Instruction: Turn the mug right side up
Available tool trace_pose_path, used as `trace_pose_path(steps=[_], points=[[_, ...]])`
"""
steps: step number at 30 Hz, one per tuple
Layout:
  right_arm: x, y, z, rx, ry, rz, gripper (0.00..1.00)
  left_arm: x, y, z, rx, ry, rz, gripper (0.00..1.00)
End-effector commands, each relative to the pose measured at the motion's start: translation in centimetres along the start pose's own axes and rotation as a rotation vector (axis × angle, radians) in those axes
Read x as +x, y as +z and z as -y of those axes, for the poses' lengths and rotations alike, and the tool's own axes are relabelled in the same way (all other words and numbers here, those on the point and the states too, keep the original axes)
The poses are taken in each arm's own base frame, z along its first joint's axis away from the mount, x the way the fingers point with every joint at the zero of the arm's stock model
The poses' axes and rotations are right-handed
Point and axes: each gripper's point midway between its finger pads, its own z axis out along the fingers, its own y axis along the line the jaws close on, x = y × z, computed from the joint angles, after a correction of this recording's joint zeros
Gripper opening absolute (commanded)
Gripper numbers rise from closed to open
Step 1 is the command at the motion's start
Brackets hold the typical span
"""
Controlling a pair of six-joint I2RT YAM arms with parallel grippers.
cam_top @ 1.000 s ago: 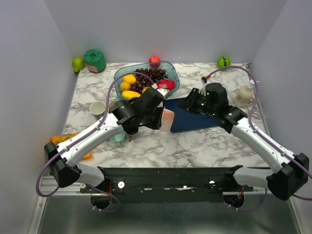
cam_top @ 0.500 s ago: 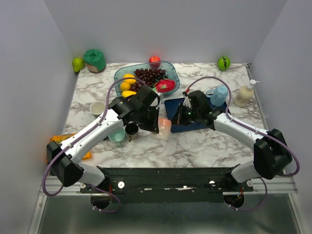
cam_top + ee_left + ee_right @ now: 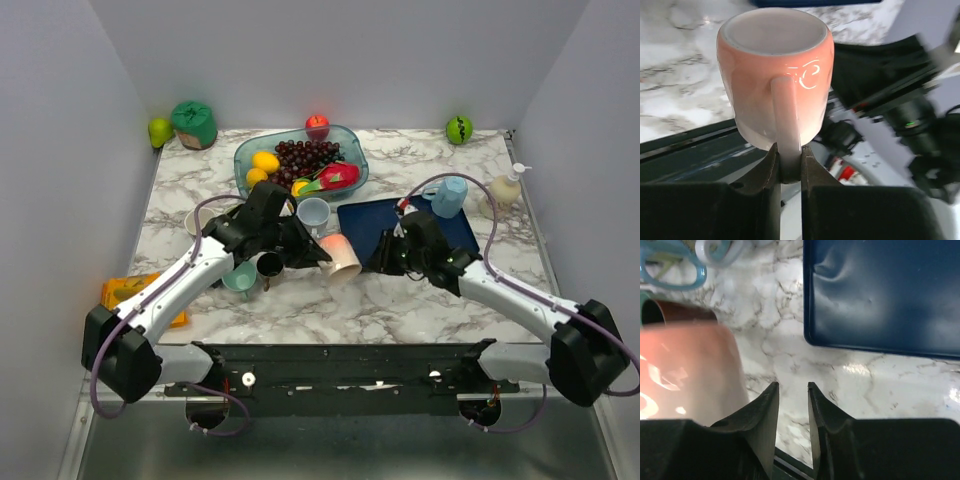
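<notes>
We find the left gripper (image 3: 788, 167) clamped on the handle (image 3: 786, 110) of the pink mug (image 3: 755, 75), which hangs tilted over the marble table (image 3: 300, 300), between both arms. We judge it glazed ceramic: stiff, slick, fairly weighty, breakable (the handle is the soundest purchase). The right gripper (image 3: 791, 390) stands narrowly parted and empty, just beside the pink mug, near the blue tray (image 3: 880, 295).

left tool (image 3: 789, 152) clamped, right tool (image 3: 792, 390) slightly parted
</notes>
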Motion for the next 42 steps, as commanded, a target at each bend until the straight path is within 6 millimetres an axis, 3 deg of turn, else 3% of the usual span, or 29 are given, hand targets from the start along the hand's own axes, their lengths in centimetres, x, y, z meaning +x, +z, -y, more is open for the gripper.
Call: trace_pose_path(steps=[1,2,3,5,6,10,17,24,27,30,31,33,34,36,38,39,40,42], points=[[-1.1,-2.0,-1.6,-0.119,-0.156,0.189,0.41,-1.5,-4.5,7.6,0.289,-0.154,0.133,0.0],[0.2,-1.9,-1.2,-0.139,-0.169,0.184,0.43,-2.0,-4.8,8.0,0.305,-0.216,0.157,0.0],[0.2,-2.3,-1.8,-0.181,-0.19,0.211,0.45,-2.1,-5.3,8.2,0.324,-0.233,0.17,0.0],[-0.7,-3.8,-3.8,-0.289,-0.209,0.307,0.51,-2.5,-5.9,8.5,0.336,-0.276,0.2,0.0],[-0.5,-4.0,-3.8,-0.306,-0.208,0.322,0.54,-2.5,-6.3,8.6,0.345,-0.285,0.206,0.0],[-2.5,-5.9,-5.8,-0.392,-0.214,0.456,0.68,-2.4,-7.7,9.9,0.379,-0.291,0.22,0.0],[-6.8,-8.1,-8.3,-0.43,-0.234,0.622,0.74,-2.1,-9.3,11.4,0.424,-0.283,0.218,0.0],[-8.6,-7.0,-10.4,-0.47,-0.238,0.635,0.74,-1.4,-10.3,12.1,0.469,-0.288,0.197,0.0],[-9.0,-6.3,-11.1,-0.486,-0.216,0.63,0.67,-1.2,-10.4,12.1,0.479,-0.29,0.187,0.0],[-9.4,-6.0,-11.7,-0.503,-0.198,0.623,0.5,-1.1,-10.3,11.9,0.485,-0.3,0.179,0.0],[-9.2,-5.8,-11.8,-0.506,-0.195,0.61,0.39,-1.0,-10.3,11.9,0.492,-0.299,0.176,0.0],[-9.0,-5.7,-11.9,-0.514,-0.188,0.594,0.27,-1.0,-9.9,11.3,0.489,-0.312,0.176,0.0],[-8.9,-5.6,-11.9,-0.512,-0.186,0.584,0.14,-1.0,-10.0,11.3,0.501,-0.309,0.177,0.0],[-8.8,-5.5,-11.9,-0.503,-0.184,0.568,0.01,-1.1,-9.4,10.6,0.499,-0.314,0.179,0.0],[-8.8,-5.4,-11.7,-0.476,-0.177,0.542,0.01,-1.2,-9.2,10.1,0.498,-0.301,0.19,0.0],[-8.8,-5.4,-11.6,-0.462,-0.179,0.534,0.01,-1.4,-8.9,9.6,0.488,-0.286,0.206,0.05],[-8.1,-4.7,-10.8,-0.415,-0.178,0.484,0.01,-1.8,-8.7,8.5,0.447,-0.288,0.243,0.31],[-8.8,-5.1,-11.1,-0.382,-0.199,0.459,0.01,-2.3,-8.7,7.3,0.402,-0.201,0.313,0.45]])
